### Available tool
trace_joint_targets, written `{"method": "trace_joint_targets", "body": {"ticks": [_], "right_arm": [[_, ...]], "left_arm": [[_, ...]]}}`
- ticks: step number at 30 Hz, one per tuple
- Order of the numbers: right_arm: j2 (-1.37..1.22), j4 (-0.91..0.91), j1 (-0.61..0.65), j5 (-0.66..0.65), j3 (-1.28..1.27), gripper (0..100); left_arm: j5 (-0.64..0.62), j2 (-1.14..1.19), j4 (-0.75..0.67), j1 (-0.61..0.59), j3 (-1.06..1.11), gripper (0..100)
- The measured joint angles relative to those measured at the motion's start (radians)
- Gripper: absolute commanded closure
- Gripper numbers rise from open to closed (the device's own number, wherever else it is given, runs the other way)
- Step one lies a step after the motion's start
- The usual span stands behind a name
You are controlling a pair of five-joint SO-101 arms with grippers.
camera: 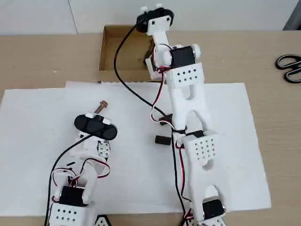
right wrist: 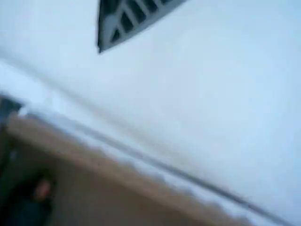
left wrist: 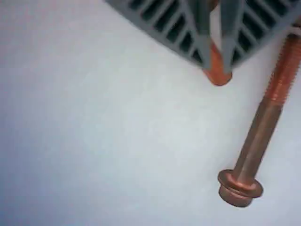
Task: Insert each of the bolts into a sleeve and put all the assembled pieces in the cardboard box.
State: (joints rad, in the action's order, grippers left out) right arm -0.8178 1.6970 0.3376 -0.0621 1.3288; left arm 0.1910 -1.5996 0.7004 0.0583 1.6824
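1. High view: a long copper bolt (camera: 101, 106) lies on the white paper sheet (camera: 37, 127). The right end effector (camera: 151, 60) is over the brown cardboard box (camera: 110, 47).
2. Left wrist view: the left end effector (left wrist: 216, 59) is clamped on a small copper piece (left wrist: 217, 75), just beside the bolt.
3. Right wrist view: I cannot tell if the right end effector is apart or together.

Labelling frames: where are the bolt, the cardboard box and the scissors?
bolt (left wrist: 257, 136), left wrist view, middle of shank.
cardboard box (camera: 102, 47), high view, left wall.
scissors (camera: 292, 68), high view, handle loops.
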Motion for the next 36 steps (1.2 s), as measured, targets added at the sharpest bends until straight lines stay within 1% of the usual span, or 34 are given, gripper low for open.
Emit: {"method": "trace_joint_targets", "body": {"ticks": [7, 11, 13, 22, 29, 36], "right_arm": [[0.365, 0.000, 0.000, -0.014, -0.535, 80.6], [0.479, 0.000, 0.000, -0.018, -0.735, 80.6], [0.516, 0.000, 0.000, -0.044, -0.806, 80.6], [0.548, -0.003, 0.000, -0.152, -1.048, 80.8], [0.549, -0.052, -0.008, -0.155, -1.128, 80.8], [0.549, -0.135, -0.066, -0.155, -1.203, 80.9]], "left_arm": [[0.000, 0.000, 0.000, 0.000, 0.000, 99], [0.000, 0.000, 0.000, 0.000, 0.000, 99], [0.000, 0.000, 0.000, 0.000, 0.000, 99], [0.000, 0.000, 0.000, 0.000, 0.000, 99], [0.000, 0.000, 0.000, 0.000, 0.000, 99], [0.000, 0.000, 0.000, 0.000, 0.000, 99]]}}
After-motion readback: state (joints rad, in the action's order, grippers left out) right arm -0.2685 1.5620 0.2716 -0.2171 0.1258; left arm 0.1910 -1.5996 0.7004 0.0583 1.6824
